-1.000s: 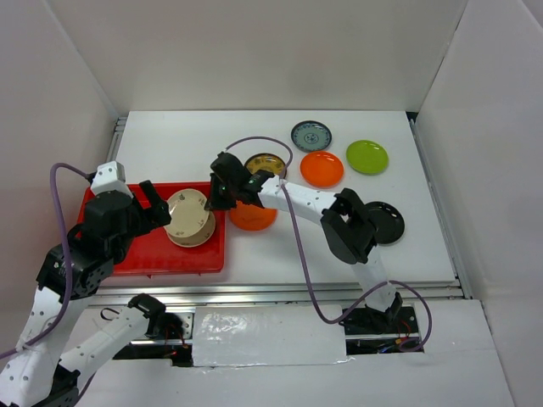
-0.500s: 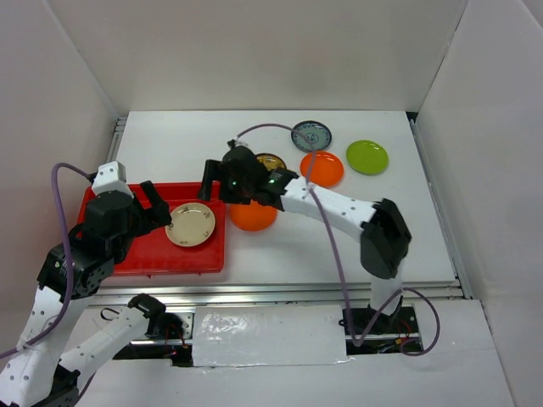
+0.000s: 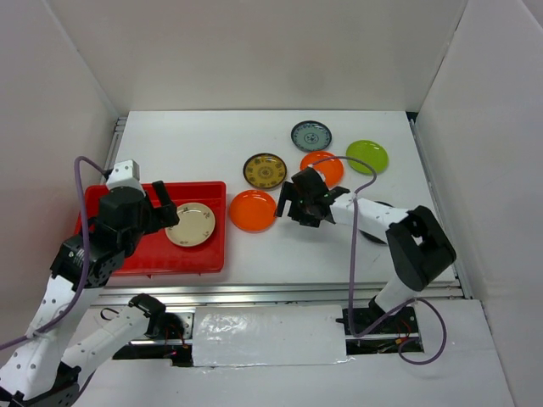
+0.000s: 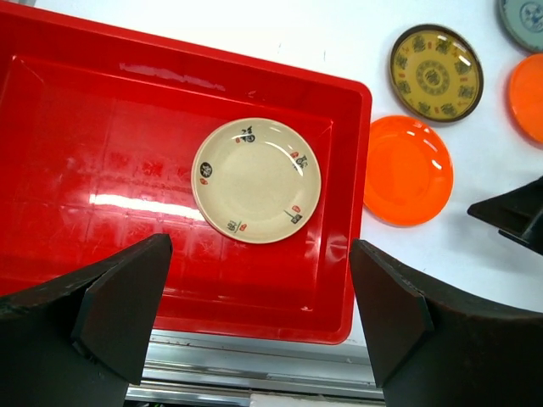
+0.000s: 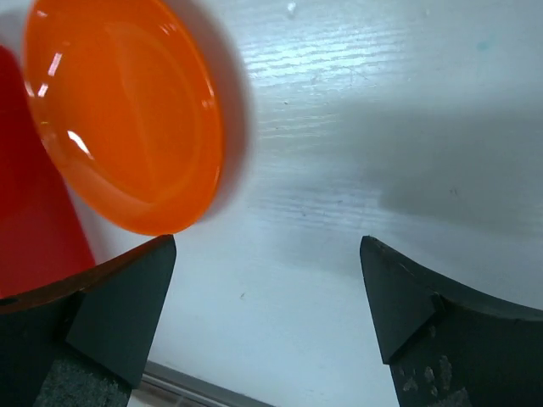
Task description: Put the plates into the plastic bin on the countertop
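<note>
The red plastic bin [image 3: 136, 259] sits at the left of the white countertop [image 3: 187, 144]. One cream floral plate [image 3: 190, 225] lies flat in its right half, also the plate [image 4: 256, 180] in the left wrist view. My left gripper [image 3: 167, 206] hovers open over the bin [image 4: 85, 127], holding nothing. An orange plate [image 3: 253, 210] lies just right of the bin. My right gripper [image 3: 291, 203] stands open and empty right of that orange plate [image 5: 127, 110]. Brown-yellow [image 3: 265, 170], blue-grey [image 3: 310, 136] and lime green [image 3: 366, 157] plates lie further back.
A second orange plate [image 3: 327, 165] is partly covered by the right wrist. A black plate [image 3: 386, 222] lies mostly under the right forearm. White walls enclose three sides, and a metal rail [image 3: 280, 292] runs along the front edge.
The right gripper opened and let the cream plate drop flat into the bin, then drew back rightward past the orange plate. The left arm shifted slightly and stayed open.
</note>
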Robot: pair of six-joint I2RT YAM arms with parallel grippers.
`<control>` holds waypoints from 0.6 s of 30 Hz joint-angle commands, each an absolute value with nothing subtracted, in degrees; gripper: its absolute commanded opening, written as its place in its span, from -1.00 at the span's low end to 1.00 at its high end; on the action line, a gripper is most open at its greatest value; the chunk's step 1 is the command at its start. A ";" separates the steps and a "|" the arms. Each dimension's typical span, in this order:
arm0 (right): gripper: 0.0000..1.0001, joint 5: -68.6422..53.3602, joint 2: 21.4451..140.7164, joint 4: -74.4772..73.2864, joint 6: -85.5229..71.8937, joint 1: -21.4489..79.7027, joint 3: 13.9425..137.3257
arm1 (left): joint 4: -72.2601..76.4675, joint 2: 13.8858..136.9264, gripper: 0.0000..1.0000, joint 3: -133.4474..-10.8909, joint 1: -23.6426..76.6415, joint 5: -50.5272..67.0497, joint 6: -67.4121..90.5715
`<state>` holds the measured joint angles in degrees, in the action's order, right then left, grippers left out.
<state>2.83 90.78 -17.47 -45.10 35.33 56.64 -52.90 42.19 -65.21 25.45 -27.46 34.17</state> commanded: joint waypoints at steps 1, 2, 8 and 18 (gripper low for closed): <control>0.93 -4.83 93.07 -6.35 -42.45 34.37 55.99 | -49.22 42.98 0.99 -63.81 25.58 -26.81 32.26; 0.91 -6.14 94.73 -5.55 -42.54 33.67 55.90 | -49.22 43.33 0.99 -63.37 25.58 -26.81 32.43; 0.65 -9.14 101.86 -1.76 -43.50 32.26 57.13 | -48.08 42.10 0.99 -60.74 25.58 -25.22 32.61; -0.46 -11.95 106.61 2.72 -47.54 30.06 56.69 | -43.34 41.48 0.99 -55.99 25.58 -25.14 32.61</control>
